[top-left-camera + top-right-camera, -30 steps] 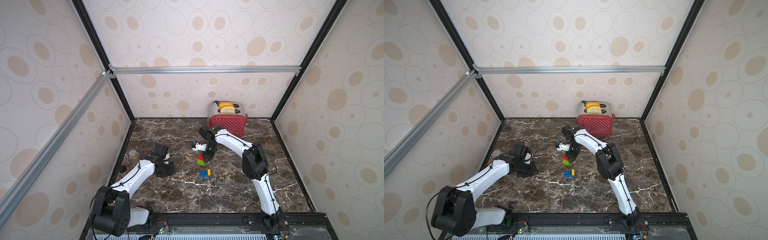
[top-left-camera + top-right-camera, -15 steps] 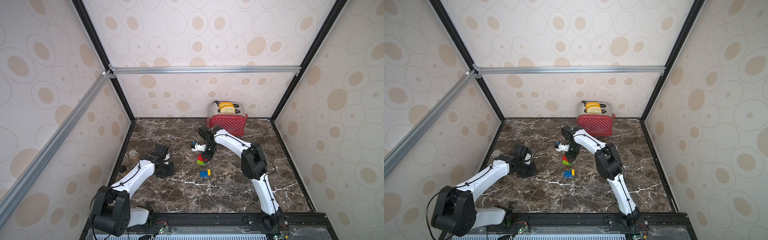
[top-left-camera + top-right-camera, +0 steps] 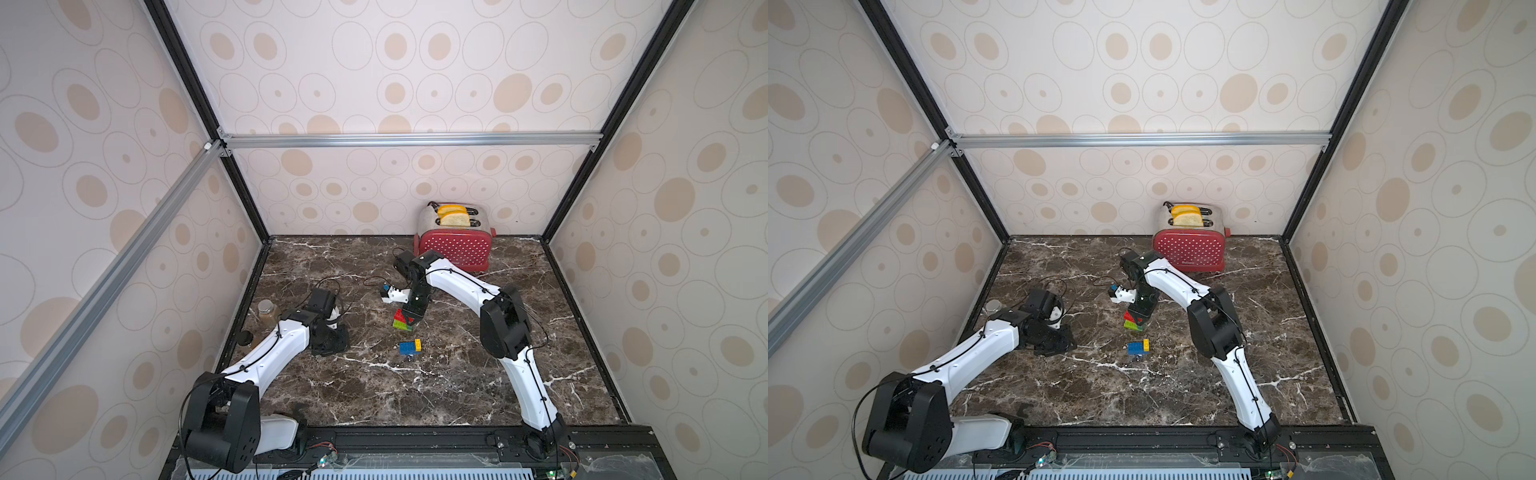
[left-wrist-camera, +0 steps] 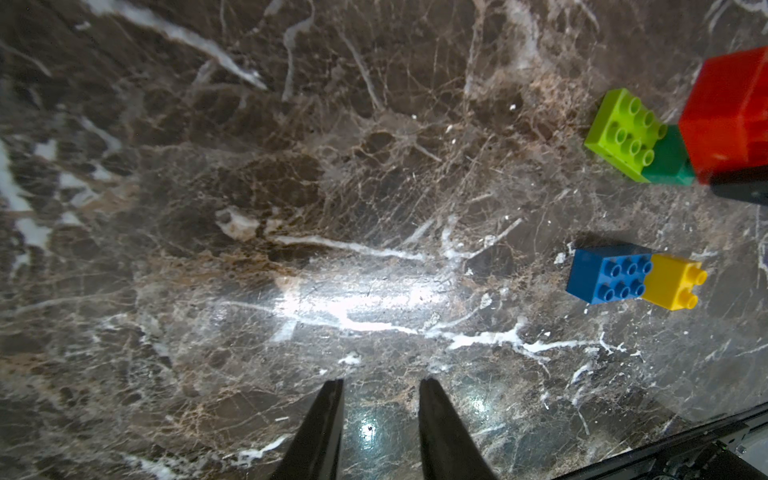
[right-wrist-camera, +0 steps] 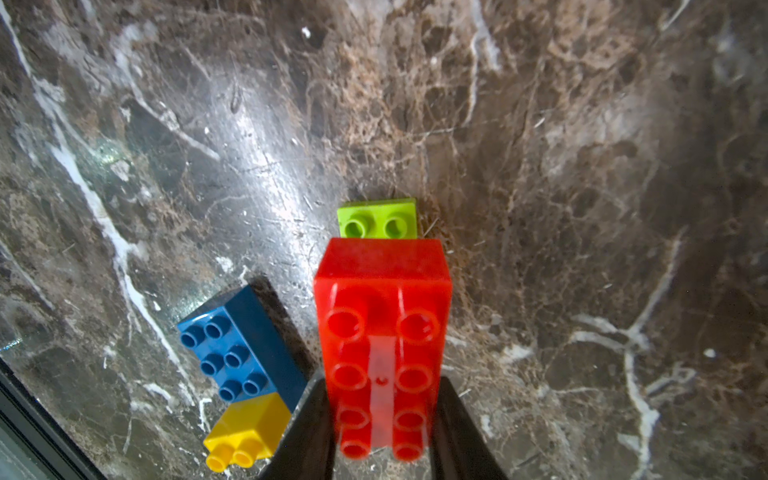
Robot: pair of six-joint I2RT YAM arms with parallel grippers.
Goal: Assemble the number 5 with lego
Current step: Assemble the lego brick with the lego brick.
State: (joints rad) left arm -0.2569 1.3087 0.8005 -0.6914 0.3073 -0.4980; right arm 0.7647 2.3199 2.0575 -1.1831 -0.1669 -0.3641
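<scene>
Right tool (image 5: 382, 384) clamps red brick (image 5: 382, 316) betw jaws, lime brick (image 5: 376, 222) just past it.

We see a glossy red brick (image 5: 382, 345), a lime-green brick (image 4: 623, 133) and a dark-green brick (image 4: 667, 164). We also see a blue brick (image 4: 606, 276) and a yellow brick (image 4: 671, 282). The table (image 3: 374, 395) is dark brown marble veined with white and tan. At its far edge the toaster (image 3: 455, 251) is red with white dots under a silver top, and its toast (image 3: 455, 217) is yellow. The walls (image 3: 395, 83) are cream with tan ovals inside thin grey rings. The left arm (image 3: 274, 357) and right arm (image 3: 457, 282) are white with black joints.
</scene>
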